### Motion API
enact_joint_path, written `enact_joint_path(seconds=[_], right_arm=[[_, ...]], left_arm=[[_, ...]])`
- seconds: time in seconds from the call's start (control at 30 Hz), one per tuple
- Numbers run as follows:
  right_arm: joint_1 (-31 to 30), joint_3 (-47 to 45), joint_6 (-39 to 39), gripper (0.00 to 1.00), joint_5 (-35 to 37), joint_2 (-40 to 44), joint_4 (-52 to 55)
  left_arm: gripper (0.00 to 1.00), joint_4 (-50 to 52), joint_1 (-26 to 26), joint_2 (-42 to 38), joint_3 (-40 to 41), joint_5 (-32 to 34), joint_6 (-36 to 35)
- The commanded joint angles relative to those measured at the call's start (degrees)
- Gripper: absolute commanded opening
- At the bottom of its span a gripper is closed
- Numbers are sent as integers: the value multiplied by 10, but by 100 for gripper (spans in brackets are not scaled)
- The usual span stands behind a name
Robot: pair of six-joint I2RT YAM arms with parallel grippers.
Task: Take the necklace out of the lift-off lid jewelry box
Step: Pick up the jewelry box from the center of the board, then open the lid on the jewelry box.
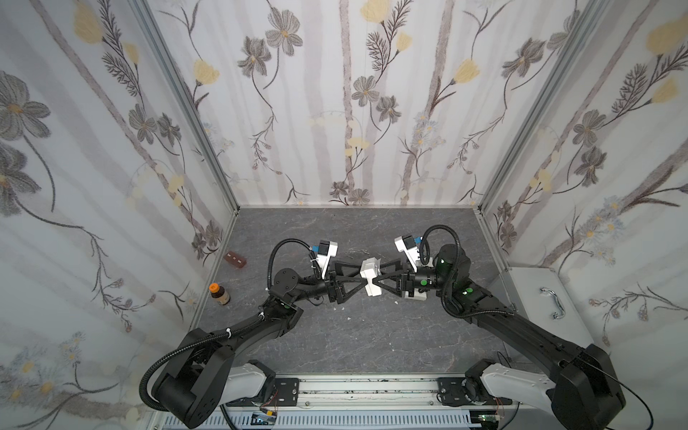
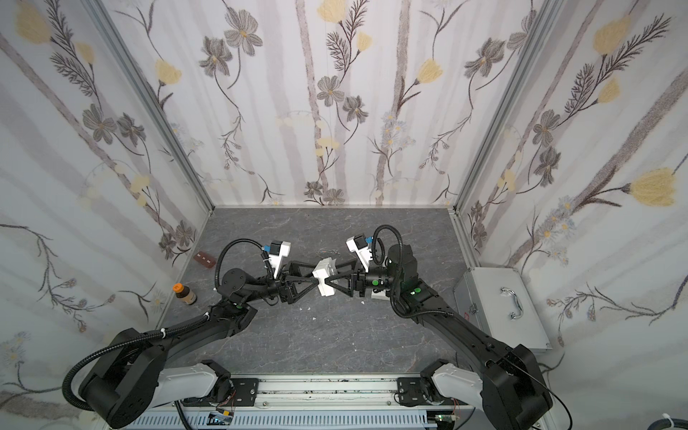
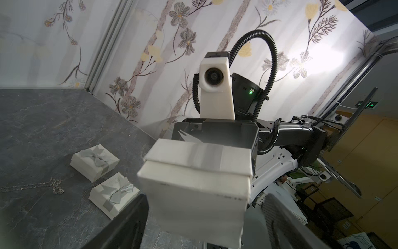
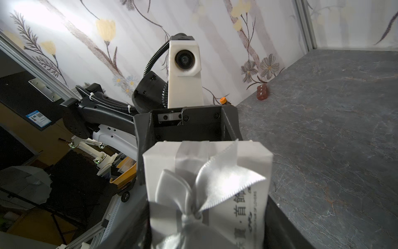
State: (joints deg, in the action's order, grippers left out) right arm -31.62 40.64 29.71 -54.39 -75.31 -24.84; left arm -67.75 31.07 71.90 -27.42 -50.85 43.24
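Floral wallpaper walls (image 1: 335, 93) enclose a grey marbled tabletop (image 1: 353, 342). The left arm (image 1: 231, 335) and the right arm (image 1: 521, 327) reach in from the near rail and meet nose to nose over the middle of the table.

A silver metal case (image 1: 540, 298) with a chrome handle (image 1: 554, 303) lies flat by the right wall.

Between the two grippers hangs the white jewelry box (image 1: 369, 268), clear of the table and turned on its side. Its lid (image 4: 206, 155), with a grey satin bow (image 4: 206, 183), faces the right wrist, and its base (image 3: 193, 194) faces the left wrist. The lid sits on the base, so the contents are hidden.

The right gripper (image 1: 376, 275) pinches the lid end between its fingers. The left gripper (image 1: 363, 277) straddles the base end with its jaws spread wide. In the left wrist view a gap shows beside one finger (image 3: 277, 215).

Two more white bowed boxes (image 3: 94, 161) (image 3: 114, 194) rest side by side on the table. A brown bottle with an orange cap (image 1: 219, 294) stands by the left wall, and a small brown block (image 1: 235, 259) lies farther back along it. A thin silver chain necklace (image 3: 53, 187) lies loose on the table just beside the two resting boxes. White scraps (image 1: 348, 319) dot the surface below the grippers.
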Motion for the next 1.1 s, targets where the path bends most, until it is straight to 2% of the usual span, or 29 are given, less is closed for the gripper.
enact_joint_path(seconds=[0.0, 0.17, 0.4, 1.07], right_arm=[[7, -12, 42, 63, -28, 6, -86], [10, -22, 72, 62, -47, 9, -130], [10, -22, 77, 62, -51, 10, -135], [10, -25, 82, 62, -47, 9, -142]], left_arm=[[85, -46, 1, 0, -4, -13, 15], [84, -41, 3, 1, -9, -13, 17], [83, -58, 13, 23, -23, -21, 25], [71, -87, 18, 44, -28, -38, 41]])
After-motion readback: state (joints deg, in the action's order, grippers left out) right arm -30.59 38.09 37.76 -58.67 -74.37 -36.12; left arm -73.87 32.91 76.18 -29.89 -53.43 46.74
